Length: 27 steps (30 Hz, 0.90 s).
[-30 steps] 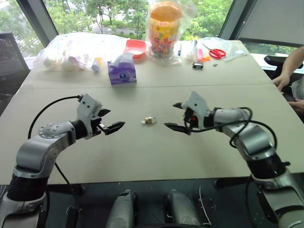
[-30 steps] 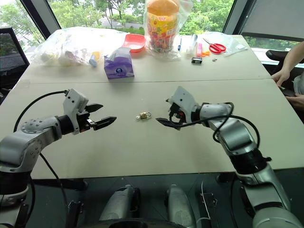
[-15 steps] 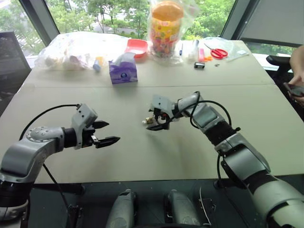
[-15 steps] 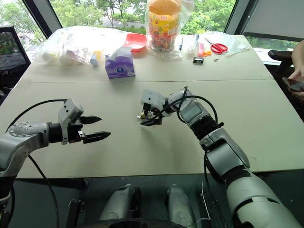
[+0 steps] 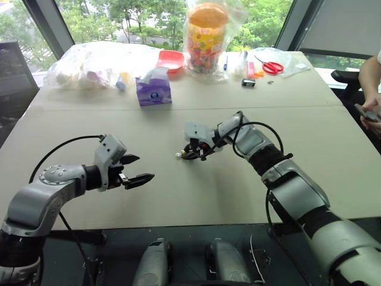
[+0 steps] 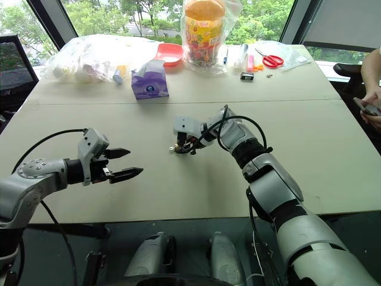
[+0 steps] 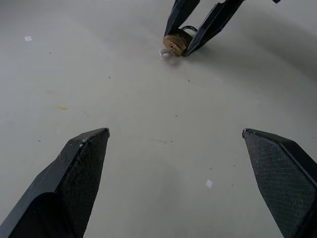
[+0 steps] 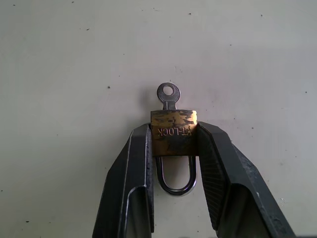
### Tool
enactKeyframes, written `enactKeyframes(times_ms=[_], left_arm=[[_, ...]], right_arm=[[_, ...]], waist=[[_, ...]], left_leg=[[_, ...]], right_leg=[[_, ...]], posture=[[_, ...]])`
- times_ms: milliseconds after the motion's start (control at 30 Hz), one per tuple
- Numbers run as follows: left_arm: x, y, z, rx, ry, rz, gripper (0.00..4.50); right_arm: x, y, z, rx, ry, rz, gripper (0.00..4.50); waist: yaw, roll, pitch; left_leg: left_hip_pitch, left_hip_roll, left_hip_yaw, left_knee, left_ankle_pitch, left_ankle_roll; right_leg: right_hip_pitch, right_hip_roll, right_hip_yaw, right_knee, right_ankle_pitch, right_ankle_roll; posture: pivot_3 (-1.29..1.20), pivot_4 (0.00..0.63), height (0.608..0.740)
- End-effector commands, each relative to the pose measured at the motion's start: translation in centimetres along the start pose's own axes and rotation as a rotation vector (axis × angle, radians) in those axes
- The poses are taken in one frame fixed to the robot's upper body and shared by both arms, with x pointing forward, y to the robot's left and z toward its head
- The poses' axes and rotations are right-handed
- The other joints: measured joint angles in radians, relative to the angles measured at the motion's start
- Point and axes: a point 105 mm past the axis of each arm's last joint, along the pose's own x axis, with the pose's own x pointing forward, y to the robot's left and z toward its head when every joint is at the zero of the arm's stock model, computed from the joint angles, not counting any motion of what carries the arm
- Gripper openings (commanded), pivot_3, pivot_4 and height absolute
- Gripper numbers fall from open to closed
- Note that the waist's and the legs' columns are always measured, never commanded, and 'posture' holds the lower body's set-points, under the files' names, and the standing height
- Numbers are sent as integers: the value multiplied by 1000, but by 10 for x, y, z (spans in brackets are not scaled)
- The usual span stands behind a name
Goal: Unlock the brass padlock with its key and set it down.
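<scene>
Office meeting room, long table (image 5: pixel 333 149), big windows (image 5: pixel 143 18)

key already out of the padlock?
No: in the right wrist view the small silvery key sits in the brass padlock body, which the right claw clamps between its black fingers.

Beige table (image 5: pixel 178 202) before big windows (image 5: pixel 143 15), green trees outside, daylight.
</scene>
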Motion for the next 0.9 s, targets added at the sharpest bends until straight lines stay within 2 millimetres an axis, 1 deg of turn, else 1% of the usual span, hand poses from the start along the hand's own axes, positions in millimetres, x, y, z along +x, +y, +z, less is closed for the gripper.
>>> enactKeyframes(times_ms=[33,67,133,167,233,333,433,467,567,633,767,900], left_arm=[[1,9,23,-4,-110,22,4500],[5,12,31,-42,-159,12,4500],[10,16,40,-90,-218,-13,4500],[15,17,45,-123,-245,-47,4500],[25,18,53,-181,-291,-107,4500],[37,23,63,-216,-328,-160,4500],[50,28,67,-183,-323,-166,4500],[54,28,71,-184,-334,-182,4500],[60,27,85,-195,-383,-231,3622],[63,26,91,-193,-398,-253,2771],[67,24,95,-179,-387,-278,1072],[66,23,99,-178,-394,-295,1072]], right_arm=[[-4,-7,-8,-34,25,-80,692],[-12,-13,2,-117,-23,-144,692],[-26,-20,19,-242,-90,-236,692],[-37,-22,28,-328,-112,-296,692],[-53,-19,44,-440,-153,-378,692],[-65,-9,60,-478,-209,-434,692],[-67,-2,66,-492,-209,-463,692],[-67,0,69,-495,-209,-472,692],[-67,2,74,-487,-214,-496,692],[-68,2,75,-486,-208,-508,692],[-69,1,74,-474,-203,-528,692],[-70,1,74,-466,-201,-536,692]], waist=[[2,0,0],[5,0,0],[6,0,0],[7,0,0],[5,0,0],[-1,0,0],[-2,0,0],[0,0,0],[6,0,0],[8,0,0],[8,0,0],[7,0,0]], left_leg=[[0,0,0,0,0,0],[1,0,0,0,0,0],[0,-1,0,0,1,-1],[0,-1,0,0,1,-1],[-3,-2,0,0,1,-1],[-8,-1,1,0,1,-1],[-8,1,2,0,1,-1],[-8,2,2,0,2,-2],[-9,2,2,1,2,-1],[-9,2,2,3,2,-1],[-9,2,2,3,2,-1],[-9,2,2,3,2,-1]], right_leg=[[0,0,0,0,0,0],[1,0,0,0,0,0],[1,-1,0,0,0,-1],[0,-1,0,0,1,0],[-3,-1,0,0,1,0],[-8,0,-1,1,1,1],[-9,3,-1,2,1,1],[-9,4,-1,2,1,1],[-9,5,-1,2,1,1],[-8,5,-1,2,1,1],[-7,6,-1,2,1,1],[-7,6,-1,2,1,1]], posture=[[0,150,740],[0,150,740],[0,150,740],[0,150,740],[0,150,740],[0,150,740],[0,150,740],[0,150,740],[0,150,740],[0,150,740],[0,150,740],[0,150,740]])
